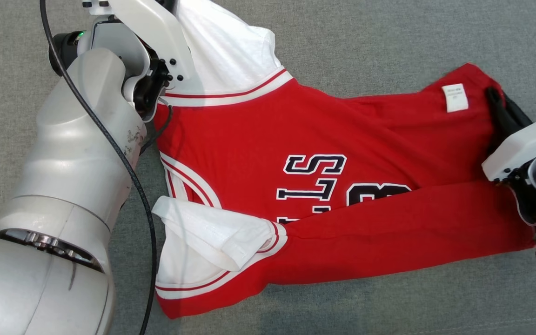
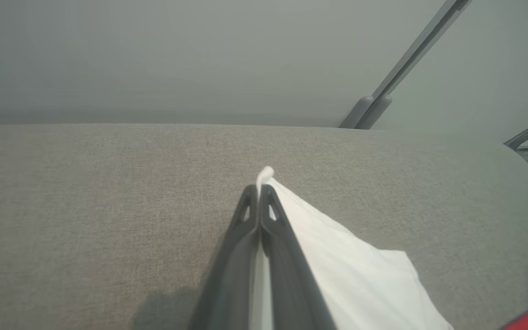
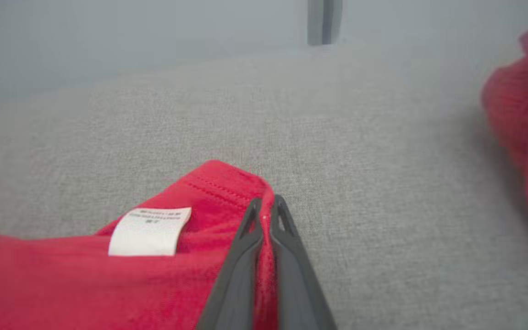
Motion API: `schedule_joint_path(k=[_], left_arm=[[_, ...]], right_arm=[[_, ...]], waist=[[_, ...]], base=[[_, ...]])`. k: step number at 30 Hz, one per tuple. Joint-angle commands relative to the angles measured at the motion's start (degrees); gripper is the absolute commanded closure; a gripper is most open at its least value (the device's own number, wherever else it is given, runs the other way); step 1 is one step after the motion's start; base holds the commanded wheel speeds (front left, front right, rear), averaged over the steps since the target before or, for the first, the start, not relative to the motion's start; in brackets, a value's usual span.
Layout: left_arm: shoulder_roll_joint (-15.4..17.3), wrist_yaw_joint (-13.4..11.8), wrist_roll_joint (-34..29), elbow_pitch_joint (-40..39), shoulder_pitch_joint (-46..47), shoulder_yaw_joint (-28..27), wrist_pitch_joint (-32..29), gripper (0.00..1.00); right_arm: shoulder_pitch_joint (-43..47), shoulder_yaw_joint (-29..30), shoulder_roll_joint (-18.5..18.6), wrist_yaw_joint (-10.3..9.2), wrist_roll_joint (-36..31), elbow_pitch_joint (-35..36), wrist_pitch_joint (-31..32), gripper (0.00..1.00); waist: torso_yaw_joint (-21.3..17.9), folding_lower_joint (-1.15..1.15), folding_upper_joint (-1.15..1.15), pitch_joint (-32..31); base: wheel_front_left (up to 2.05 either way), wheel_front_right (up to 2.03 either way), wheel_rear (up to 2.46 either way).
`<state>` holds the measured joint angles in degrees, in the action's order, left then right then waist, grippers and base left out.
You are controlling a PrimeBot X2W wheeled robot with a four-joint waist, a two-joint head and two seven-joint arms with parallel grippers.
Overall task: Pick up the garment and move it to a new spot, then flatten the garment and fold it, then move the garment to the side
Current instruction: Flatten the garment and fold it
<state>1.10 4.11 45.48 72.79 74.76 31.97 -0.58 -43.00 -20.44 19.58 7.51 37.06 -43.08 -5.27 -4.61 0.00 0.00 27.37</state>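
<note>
Garment [image 1: 296,139] lies across grey tabletop [image 1: 389,37]; my left arm stretched forward, left fingers [image 2: 239,247] clamped on its white sleeve [image 2: 360,275]; right wrist angled in from the side, right fingers [image 3: 291,270] pinching red hem [image 3: 218,183] beside label [image 3: 149,231].

red garment [image 1: 324,139], grey surface [image 1: 389,37], right claw [image 1: 495,98]

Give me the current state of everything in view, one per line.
garment: spread on the grey surface, near edge folded over
left jaws: shut on white sleeve
right jaws: shut on red hem corner
care label: exposed, beside right jaws
</note>
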Motion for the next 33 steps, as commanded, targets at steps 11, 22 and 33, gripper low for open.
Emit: schedule_joint_path(k=[11,22,33], left_arm=[[2.35,2.66,2.15,-4.07,4.00,-1.25,6.86,1.00],[3.20,3.35,6.29,-14.27,-0.95,1.02,11.32,1.00],[11.49,3.36,13.81,-33.70,-16.74,2.51,14.24,1.00]], right_arm=[[-7.79,4.09,2.83,-0.02,4.13,-1.97,-3.57,1.00],[-9.39,-0.55,3.32,-0.02,7.18,-5.14,-6.78,1.00],[-2.19,-3.93,5.67,-0.02,10.79,-3.66,-8.83,1.00]], waist=[[0.82,0.00,0.00,-0.30],[2.84,0.00,0.00,-1.49],[3.45,0.00,0.00,-4.87]], base=[[0.00,0.00,0.00],[0.00,0.00,0.00],[0.00,0.00,0.00]])
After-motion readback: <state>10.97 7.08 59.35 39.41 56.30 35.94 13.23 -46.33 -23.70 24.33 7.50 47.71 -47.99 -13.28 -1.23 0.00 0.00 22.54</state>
